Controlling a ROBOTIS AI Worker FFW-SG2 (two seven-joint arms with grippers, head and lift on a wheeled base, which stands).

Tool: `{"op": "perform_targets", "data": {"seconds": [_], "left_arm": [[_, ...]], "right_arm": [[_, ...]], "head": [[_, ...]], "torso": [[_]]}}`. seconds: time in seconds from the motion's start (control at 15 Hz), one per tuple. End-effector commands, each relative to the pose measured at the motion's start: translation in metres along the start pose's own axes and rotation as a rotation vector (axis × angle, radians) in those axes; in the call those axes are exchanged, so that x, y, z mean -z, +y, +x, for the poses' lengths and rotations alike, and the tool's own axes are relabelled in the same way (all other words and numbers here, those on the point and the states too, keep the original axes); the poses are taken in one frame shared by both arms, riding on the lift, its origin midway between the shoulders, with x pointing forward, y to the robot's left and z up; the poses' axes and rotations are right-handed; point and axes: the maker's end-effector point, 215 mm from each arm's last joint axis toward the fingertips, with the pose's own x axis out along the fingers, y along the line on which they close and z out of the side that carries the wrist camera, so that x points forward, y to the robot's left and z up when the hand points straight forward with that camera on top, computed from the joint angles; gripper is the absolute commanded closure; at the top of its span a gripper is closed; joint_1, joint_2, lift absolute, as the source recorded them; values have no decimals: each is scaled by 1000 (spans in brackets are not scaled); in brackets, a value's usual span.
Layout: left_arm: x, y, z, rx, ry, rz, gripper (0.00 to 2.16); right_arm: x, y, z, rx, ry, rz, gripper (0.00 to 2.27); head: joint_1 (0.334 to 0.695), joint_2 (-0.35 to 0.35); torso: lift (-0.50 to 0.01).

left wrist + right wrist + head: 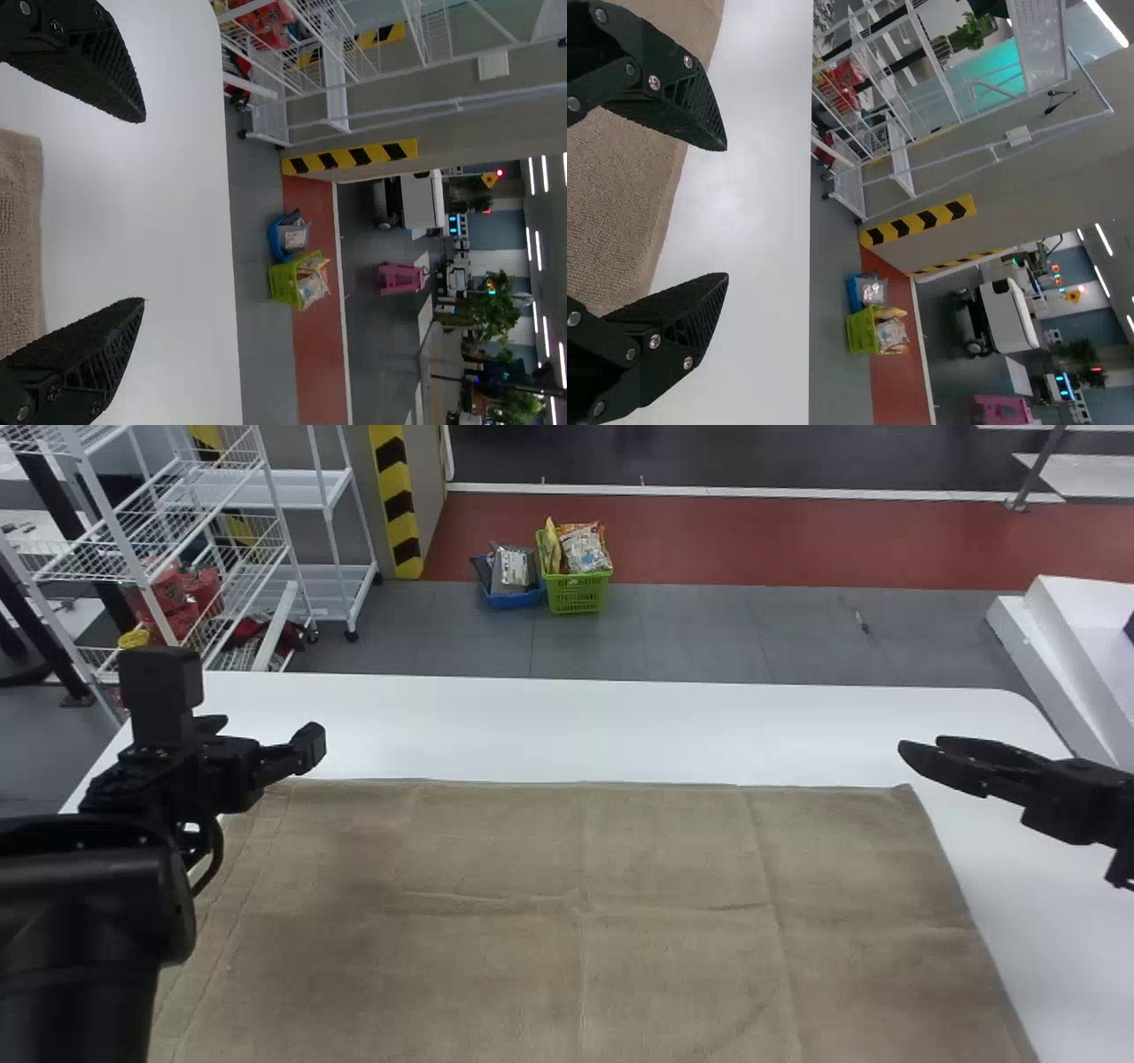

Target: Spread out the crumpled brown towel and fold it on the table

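The brown towel [585, 921] lies spread out nearly flat on the white table [664, 731], with faint crease lines. At its far left corner, my left gripper [310, 748] hangs above the towel's edge. Off the far right corner, over bare table, is my right gripper [921, 755]. In the left wrist view, the left gripper [142, 210] has its two fingers wide apart with nothing between them, and the towel [19, 239] shows beside them. The right gripper [726, 212] also stands open and empty in the right wrist view, near the towel's edge [633, 190].
Beyond the table, a green basket [576, 591] and a blue basket [516, 595] with packages stand on the floor. White wire shelves [190, 522] are at the back left. A white stepped unit [1076, 655] stands past the table's right side.
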Motion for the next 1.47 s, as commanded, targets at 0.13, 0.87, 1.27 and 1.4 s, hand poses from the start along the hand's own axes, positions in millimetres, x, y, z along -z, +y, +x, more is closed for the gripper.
{"op": "perform_targets", "data": {"seconds": [0.13,0.87,1.27,1.4], "left_arm": [[49,2,-11,-5,145,-20,90],[58,-4,9,81,225,-112,333],[61,1,9,78,234,-106,522],[59,6,9,74,231,-106,728]], "right_arm": [[9,0,1,-26,46,17,380],[14,-4,-11,-23,30,18,380],[14,-2,-7,-26,38,-2,380],[14,-2,-7,-25,39,-6,380]], "head": [[695,2],[695,-9],[695,-7],[695,-2]], "torso": [[-127],[-127],[-127],[-127]]}}
